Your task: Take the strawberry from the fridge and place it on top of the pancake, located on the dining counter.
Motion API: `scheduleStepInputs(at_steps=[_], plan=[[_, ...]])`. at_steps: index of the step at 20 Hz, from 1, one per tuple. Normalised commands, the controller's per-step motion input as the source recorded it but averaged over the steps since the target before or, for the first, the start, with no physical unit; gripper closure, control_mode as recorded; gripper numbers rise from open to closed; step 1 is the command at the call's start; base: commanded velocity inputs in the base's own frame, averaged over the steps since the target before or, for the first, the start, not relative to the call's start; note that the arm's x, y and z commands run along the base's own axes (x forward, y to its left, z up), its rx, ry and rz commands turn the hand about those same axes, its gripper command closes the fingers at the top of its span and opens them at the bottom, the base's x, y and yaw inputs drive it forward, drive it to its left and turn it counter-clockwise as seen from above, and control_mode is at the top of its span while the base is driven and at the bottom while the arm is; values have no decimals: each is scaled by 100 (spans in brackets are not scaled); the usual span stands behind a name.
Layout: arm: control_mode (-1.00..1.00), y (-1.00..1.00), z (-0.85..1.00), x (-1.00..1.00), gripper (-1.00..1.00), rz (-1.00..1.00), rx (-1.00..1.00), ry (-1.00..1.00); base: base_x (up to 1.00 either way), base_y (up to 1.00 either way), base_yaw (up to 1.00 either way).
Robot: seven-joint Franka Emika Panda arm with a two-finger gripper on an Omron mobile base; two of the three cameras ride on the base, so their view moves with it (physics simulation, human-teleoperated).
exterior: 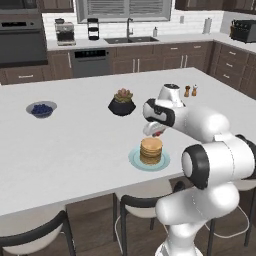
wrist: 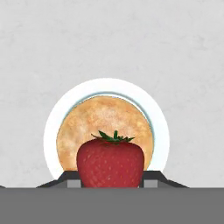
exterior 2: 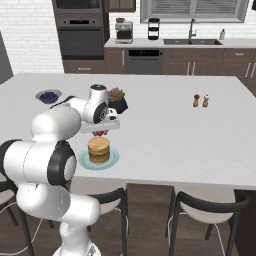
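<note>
Gripper (wrist: pixel 111 181) closed on the strawberry (wrist: pixel 110 161), jaws narrowed against its flanks, small dark tips just visible at either side. Strawberry plump, rounded, deep red, skin finely pitted with seeds, capped by a spiky green calyx. Held just above the pancake (exterior: pixel 151 150), not touching in either base view; red tip showing under the hand at (exterior: pixel 157 134) and (exterior 2: pixel 100 133). Pancake a short stack of round golden-brown discs, top face mottled and matte, edges slightly darker. Beneath it a pale blue round plate (wrist: pixel 162 131), smooth, with a bright glossy rim. Plate resting on the dining counter (exterior: pixel 75 145), a broad flat white slab with faint grey marbling. Farther back on the same top: a faceted black pot with a succulent in it, a shallow bowl of dark blue berries (exterior: pixel 41 109), and two small shakers (exterior 2: pixel 200 100) standing side by side, well apart from the plate.
</note>
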Motion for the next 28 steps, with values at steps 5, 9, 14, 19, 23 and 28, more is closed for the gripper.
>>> scheduleStepInputs(at_steps=[5,9,14,19,23,28], plan=[[-100,29,-6,-1,100,5,1,1,0,0,0],[-100,2,-21,4,100,0,-1,0,0,0,0],[-100,-3,-19,0,100,0,0,2,0,0,0],[-100,0,-5,10,100,0,-1,2,0,0,0],[-100,0,-16,19,100,0,-3,1,0,0,0],[-100,0,-11,0,100,0,-2,0,0,0,0]])
